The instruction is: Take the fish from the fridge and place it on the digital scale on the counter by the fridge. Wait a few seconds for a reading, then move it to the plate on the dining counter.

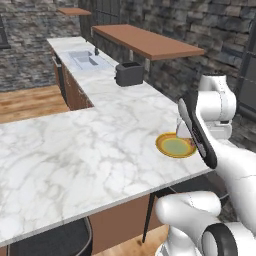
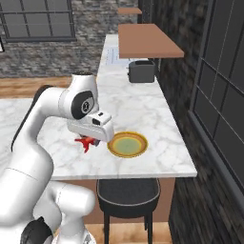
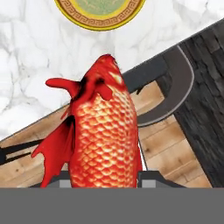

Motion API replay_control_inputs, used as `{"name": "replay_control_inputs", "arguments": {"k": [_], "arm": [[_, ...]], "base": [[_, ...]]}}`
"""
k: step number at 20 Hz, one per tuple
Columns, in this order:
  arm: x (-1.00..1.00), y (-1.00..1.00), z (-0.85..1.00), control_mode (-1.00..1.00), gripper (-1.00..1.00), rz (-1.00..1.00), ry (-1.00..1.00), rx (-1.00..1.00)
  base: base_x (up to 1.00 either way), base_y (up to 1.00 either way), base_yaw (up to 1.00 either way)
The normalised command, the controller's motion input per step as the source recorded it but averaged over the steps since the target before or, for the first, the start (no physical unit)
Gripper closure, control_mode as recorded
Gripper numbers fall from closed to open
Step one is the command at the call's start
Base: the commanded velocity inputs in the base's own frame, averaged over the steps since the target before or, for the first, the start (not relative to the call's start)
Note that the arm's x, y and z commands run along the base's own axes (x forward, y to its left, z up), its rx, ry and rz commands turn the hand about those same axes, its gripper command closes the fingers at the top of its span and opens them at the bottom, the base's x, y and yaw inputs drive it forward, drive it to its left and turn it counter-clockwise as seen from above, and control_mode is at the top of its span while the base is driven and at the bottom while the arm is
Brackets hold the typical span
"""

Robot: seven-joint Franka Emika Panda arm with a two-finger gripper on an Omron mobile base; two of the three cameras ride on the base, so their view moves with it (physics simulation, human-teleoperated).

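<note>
Gripper (image 2: 90, 141) clamped on the fish (image 3: 103, 131), fingers closed against its sides. Fish (image 2: 86, 142) held in the air just off the dining counter's front edge, short of the plate (image 2: 127, 144). Plate (image 1: 175, 145) near the counter's front right corner. Toaster (image 2: 141, 71) far back along the right edge.

You see a red-orange fish (image 3: 103, 135) with pale-edged scales, a yellow plate (image 3: 99, 13) with what looks like a greenish centre, and a white grey-veined counter (image 1: 90, 150).
</note>
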Motion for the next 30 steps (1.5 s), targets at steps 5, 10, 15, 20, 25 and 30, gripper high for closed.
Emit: {"name": "replay_control_inputs", "arguments": {"k": [5, 10, 15, 20, 25, 30], "arm": [[1.0, -0.09, -0.34, -1.0, 1.0, 0.11, 0.1, 0.0], [0.98, -0.08, -0.72, -1.0, 1.0, 0.06, 0.06, 0.01], [0.96, -0.2, -0.69, -1.0, 1.0, 0.03, 0.01, 0.01], [0.58, -0.55, -0.44, -1.0, 1.0, 0.02, 0.0, 0.03], [0.07, -0.5, -0.37, -1.0, 1.0, 0.01, -0.02, 0.02], [0.0, -0.17, -0.35, -1.0, 1.0, 0.01, -0.12, 0.0]], "base": [[0.0, 0.0, 0.0], [0.0, 0.0, 0.0], [0.0, 0.0, 0.0], [0.0, 0.0, 0.0], [0.0, 0.0, 0.0], [0.0, 0.0, 0.0]]}}
